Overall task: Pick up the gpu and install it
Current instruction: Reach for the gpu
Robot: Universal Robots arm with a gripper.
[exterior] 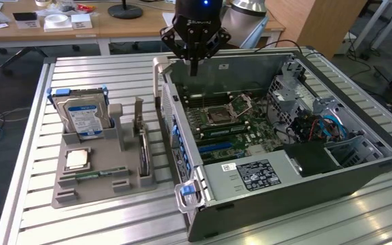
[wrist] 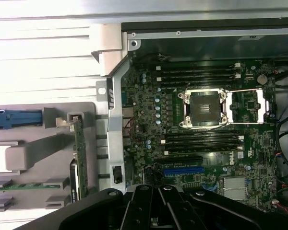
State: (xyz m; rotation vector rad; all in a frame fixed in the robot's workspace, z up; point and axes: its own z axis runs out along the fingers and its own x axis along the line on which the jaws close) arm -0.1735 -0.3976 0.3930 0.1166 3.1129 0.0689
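My gripper (exterior: pixel 194 72) has its black fingers pressed together to one point, holding nothing, and hangs above the open metal case (exterior: pixel 285 204), whose green board carries one square, metal-framed socket (wrist: pixel 204 109) and one blue slot (wrist: pixel 184 170). The gpu (wrist: pixel 78 158), one thin green card with a silvery bracket, stands on edge in a slot of the grey moulded tray (exterior: pixel 100 196) just beside the case, well apart from me. The exterior view gives the tray's one labelled drive (exterior: pixel 83 120), one flat chip (exterior: pixel 78 159) and one memory stick (exterior: pixel 94 175), while the wrist view gives the card's narrow edge from above.
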